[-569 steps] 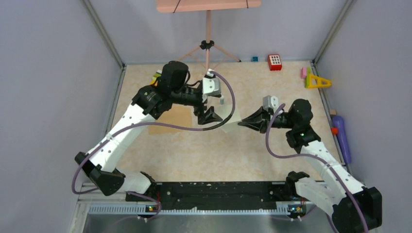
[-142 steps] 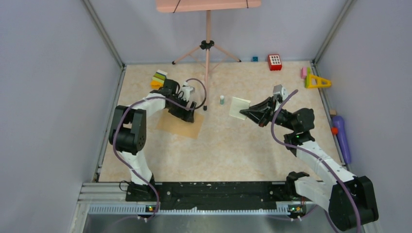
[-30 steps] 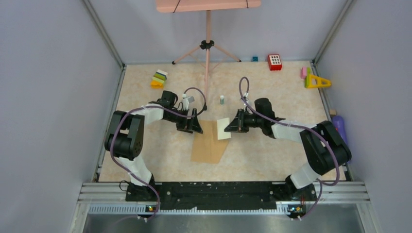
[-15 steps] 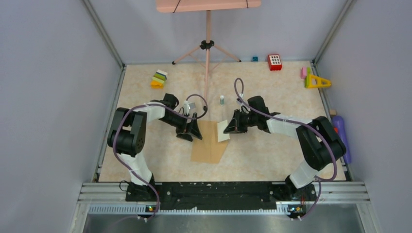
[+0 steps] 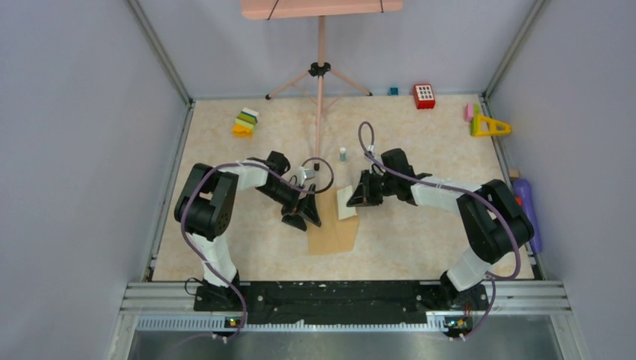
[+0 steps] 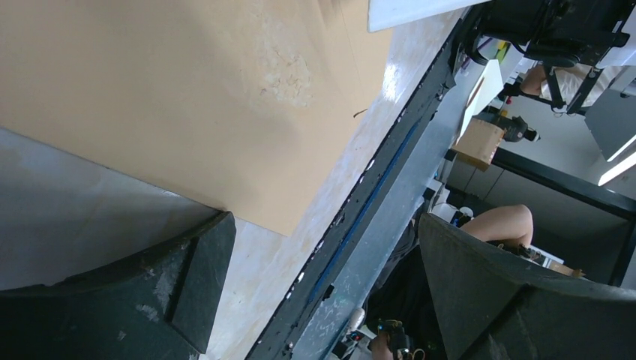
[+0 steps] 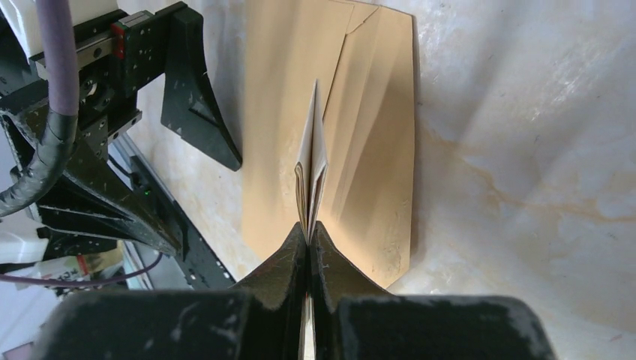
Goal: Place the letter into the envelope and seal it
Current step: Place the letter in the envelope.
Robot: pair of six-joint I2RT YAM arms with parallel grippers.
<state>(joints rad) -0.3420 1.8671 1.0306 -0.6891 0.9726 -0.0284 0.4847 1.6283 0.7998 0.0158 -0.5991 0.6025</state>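
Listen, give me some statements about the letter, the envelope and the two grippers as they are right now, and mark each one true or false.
1. The right gripper is shut on the letter. True.
2. The left gripper is clamped on the envelope. False: its jaws stand wide open and hold nothing.
3. The letter is inside the envelope. False: it is outside, pinched edge-on over the envelope.
4. The envelope lies flat on the table. True.
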